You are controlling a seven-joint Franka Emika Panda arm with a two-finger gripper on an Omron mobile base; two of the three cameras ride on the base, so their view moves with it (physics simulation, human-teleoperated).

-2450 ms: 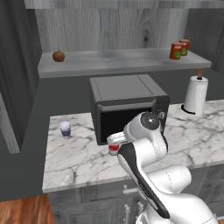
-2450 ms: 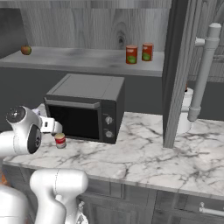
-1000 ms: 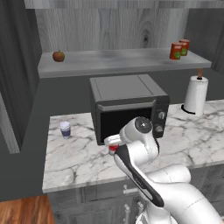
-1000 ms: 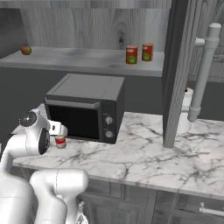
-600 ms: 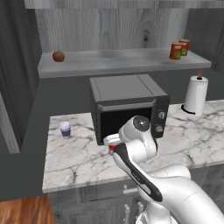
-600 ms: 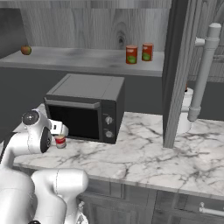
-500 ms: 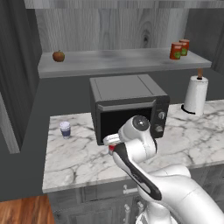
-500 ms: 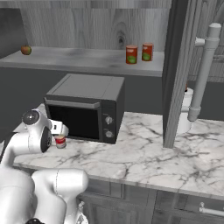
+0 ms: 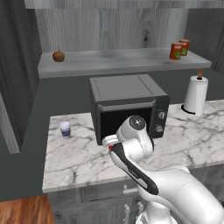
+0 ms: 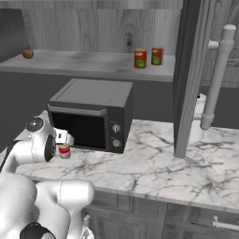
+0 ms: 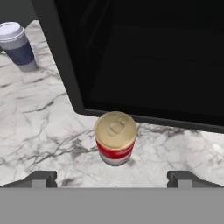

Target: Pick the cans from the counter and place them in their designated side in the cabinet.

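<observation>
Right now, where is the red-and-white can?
The red-and-white can stands upright on the counter, just in front of the microwave, centred ahead of the open end effector.

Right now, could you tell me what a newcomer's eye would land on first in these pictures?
The red-and-white can with a tan top stands upright on the marble counter, just in front of the black microwave, ahead of the open gripper fingertips. Behind, two orange-red cans already sit side by side on the grey cabinet shelf.
</observation>
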